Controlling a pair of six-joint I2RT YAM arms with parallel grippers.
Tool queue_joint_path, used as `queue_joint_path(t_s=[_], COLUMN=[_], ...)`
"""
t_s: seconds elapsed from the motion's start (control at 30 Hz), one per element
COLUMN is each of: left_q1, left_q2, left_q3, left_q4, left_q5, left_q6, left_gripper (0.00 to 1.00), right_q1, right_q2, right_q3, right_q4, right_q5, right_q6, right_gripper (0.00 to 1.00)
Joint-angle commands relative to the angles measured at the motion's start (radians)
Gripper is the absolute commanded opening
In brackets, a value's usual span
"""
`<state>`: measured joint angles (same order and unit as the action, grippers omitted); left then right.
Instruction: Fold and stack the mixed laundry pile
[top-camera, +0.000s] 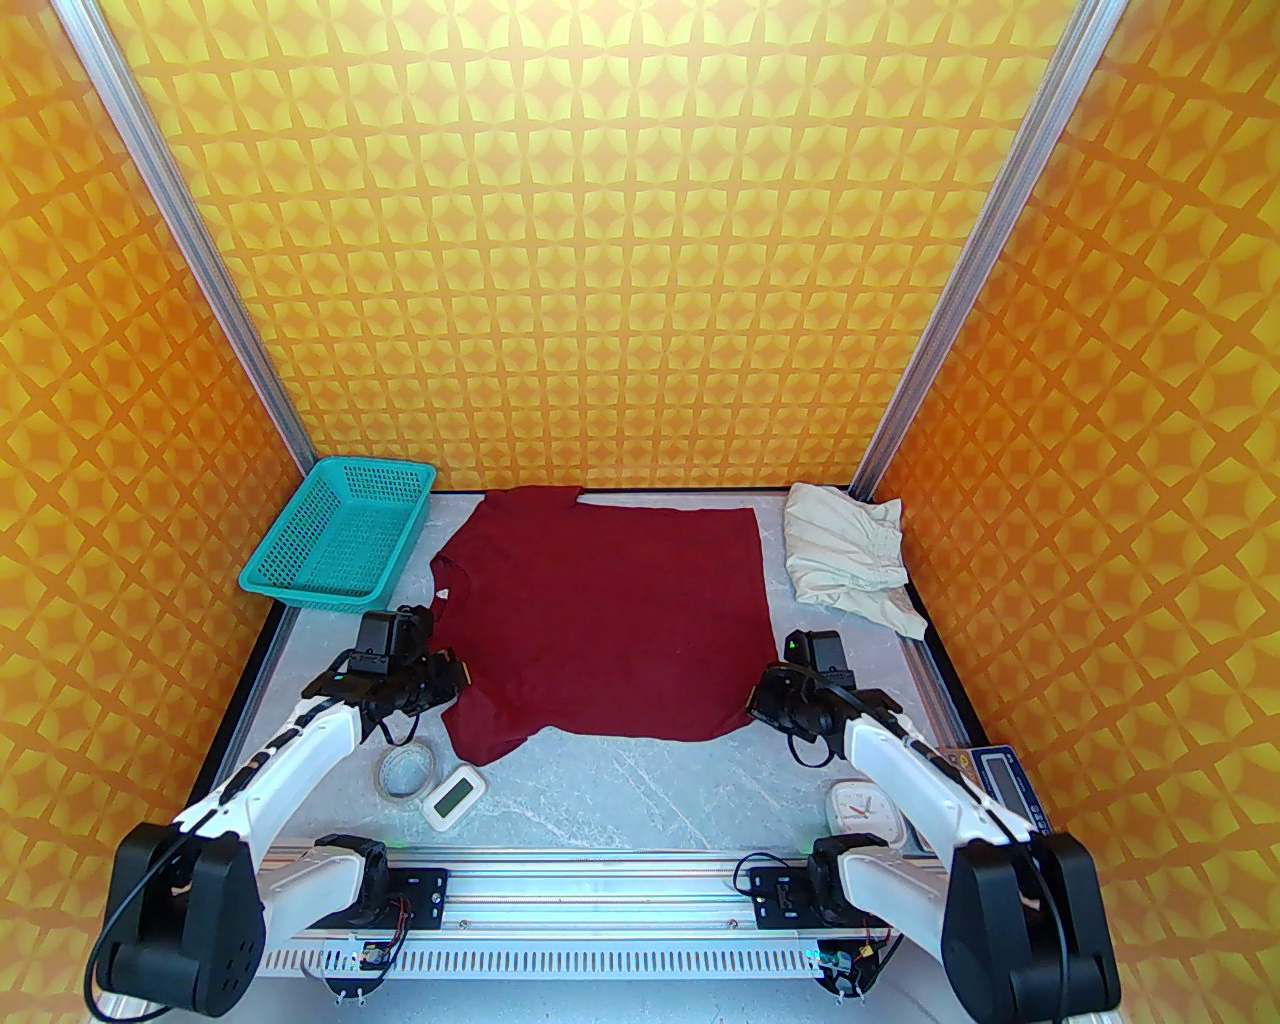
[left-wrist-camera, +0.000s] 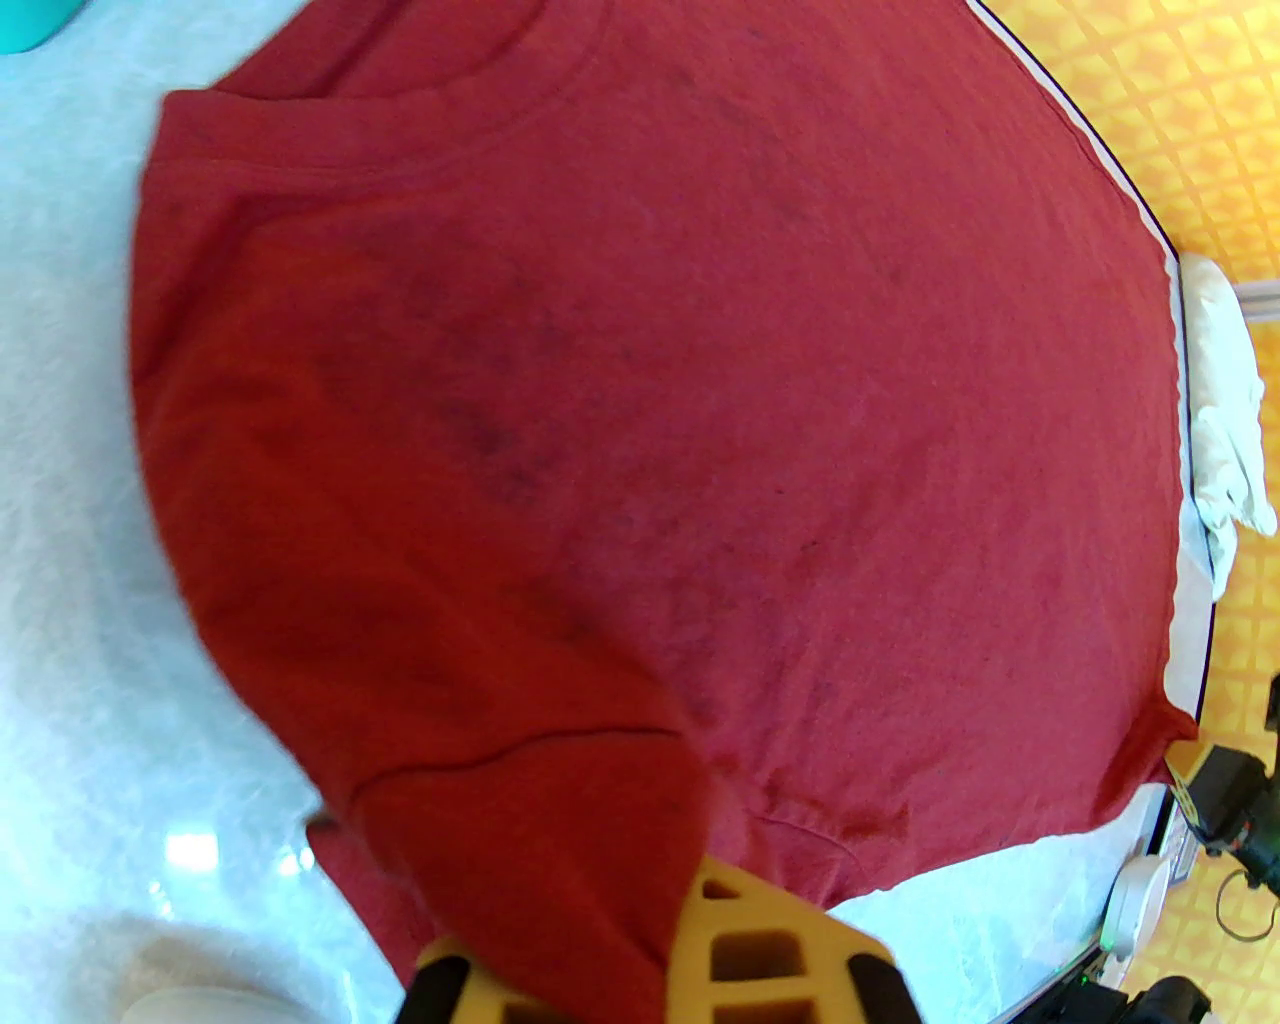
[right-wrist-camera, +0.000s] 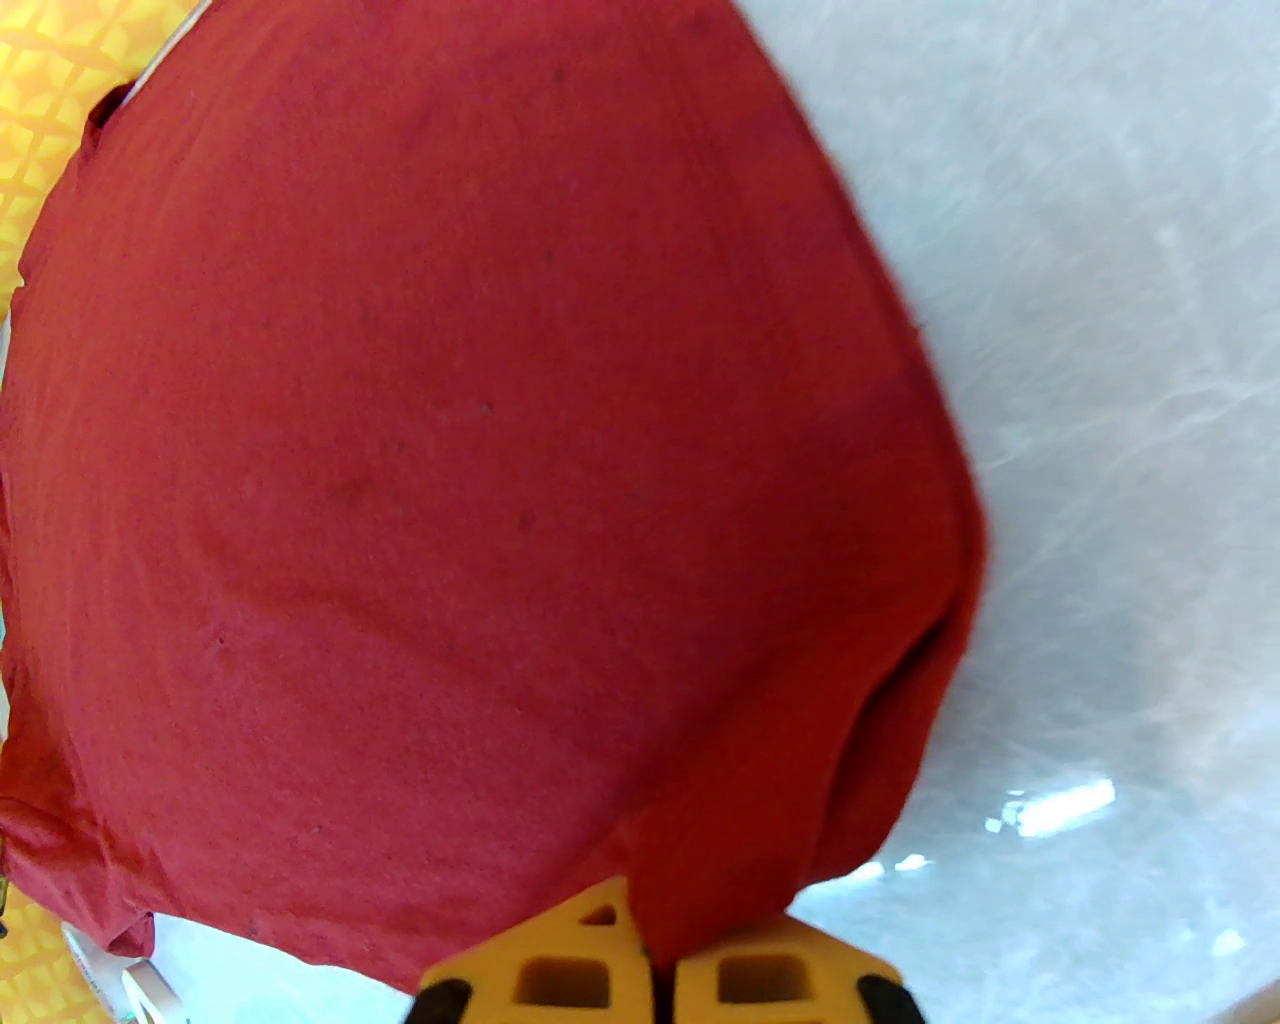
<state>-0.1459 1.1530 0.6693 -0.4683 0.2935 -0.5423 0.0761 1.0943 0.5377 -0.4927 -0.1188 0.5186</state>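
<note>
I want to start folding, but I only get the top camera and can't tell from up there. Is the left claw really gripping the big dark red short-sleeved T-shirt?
Observer: Yes. In the left wrist view, the left claw is shut on a pinch of the dark red short-sleeved T-shirt, right by a sleeve seam.
Operator: And the other claw?
Observer: In the right wrist view, the right claw has its yellow fingers closed on a fold at the shirt's edge. The cloth tents up from the white marbled tabletop.
Operator: Is the shirt clean?
Observer: Not quite. The left wrist view shows faint dark marks across the middle of the shirt.
</note>
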Motion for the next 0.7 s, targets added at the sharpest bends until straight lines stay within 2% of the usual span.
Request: queue_joint_path(t_s=[0.0, 0.07, 0.13, 0.2, 0.23, 0.33, 0.4, 0.47, 0.57, 0.67], left_q1=[-0.004, -0.004, -0.004, -0.004, -0.004, -0.004, -0.011, -0.042, -0.106, -0.111], left_q2=[-0.023, -0.034, -0.038, -0.093, -0.118, -0.182, -0.165, -0.086, 0.112, 0.334], left_q3=[0.066, 0.080, 0.102, 0.118, 0.131, 0.181, 0.229, 0.288, 0.383, 0.499], left_q4=[-0.098, -0.134, -0.205, -0.267, -0.300, -0.359, -0.357, -0.329, -0.228, -0.102], left_q5=[-0.036, -0.037, -0.078, -0.128, -0.150, -0.200, -0.201, -0.188, -0.164, -0.141], left_q6=[-0.021, -0.024, -0.022, -0.025, -0.023, -0.009, 0.020, 0.056, 0.096, 0.126], left_gripper=[0.00, 0.02, 0.29, 0.67, 0.72, 0.71, 0.68, 0.67, 0.63, 0.61], right_q1=[-0.004, -0.004, -0.004, -0.004, -0.004, -0.004, 0.002, 0.020, 0.064, 0.085], right_q2=[-0.035, -0.055, -0.075, -0.111, -0.136, -0.176, -0.150, -0.084, 0.077, 0.276], right_q3=[0.038, 0.051, 0.068, 0.086, 0.099, 0.150, 0.194, 0.235, 0.301, 0.391], right_q4=[-0.091, -0.134, -0.192, -0.239, -0.261, -0.300, -0.292, -0.262, -0.177, -0.057], right_q5=[0.073, 0.086, 0.089, 0.072, 0.054, 0.023, 0.015, 0.036, 0.034, 0.046], right_q6=[-0.032, -0.036, -0.042, -0.041, -0.035, -0.022, -0.033, -0.048, -0.068, -0.072], right_gripper=[0.05, 0.09, 0.19, 0.35, 0.40, 0.47, 0.48, 0.48, 0.48, 0.48])
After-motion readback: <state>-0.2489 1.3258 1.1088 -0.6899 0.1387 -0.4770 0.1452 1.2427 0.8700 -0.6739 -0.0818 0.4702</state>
